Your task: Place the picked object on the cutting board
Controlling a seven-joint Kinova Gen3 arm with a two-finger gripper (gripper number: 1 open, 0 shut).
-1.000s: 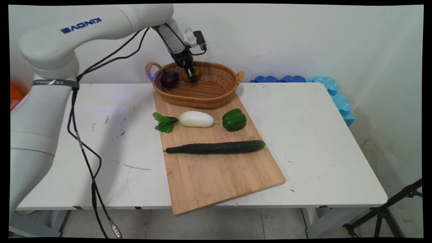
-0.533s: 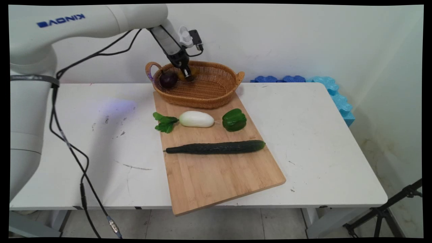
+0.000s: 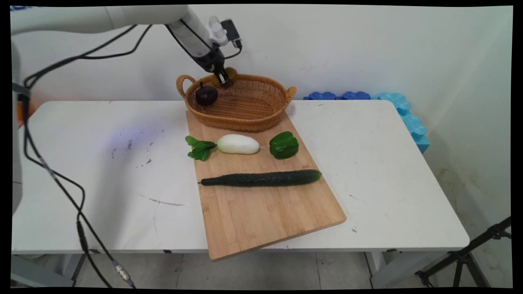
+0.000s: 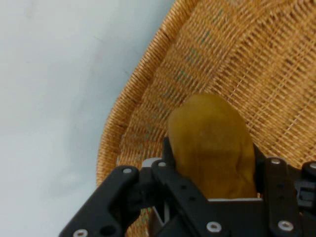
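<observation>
My gripper (image 3: 223, 78) is clenched on a brownish-yellow potato (image 4: 212, 143), held above the wicker basket's (image 3: 245, 116) back rim, near a dark purple fruit (image 3: 206, 95).

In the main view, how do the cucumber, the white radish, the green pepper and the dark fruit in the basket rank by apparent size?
1. cucumber
2. white radish
3. green pepper
4. dark fruit, though it lies farther from the camera, so its rank is unsure.

The main view looked down across the table (image 3: 367, 163) toward the wall. The hand view sat close over the basket (image 4: 148, 98), which both views shared.
</observation>
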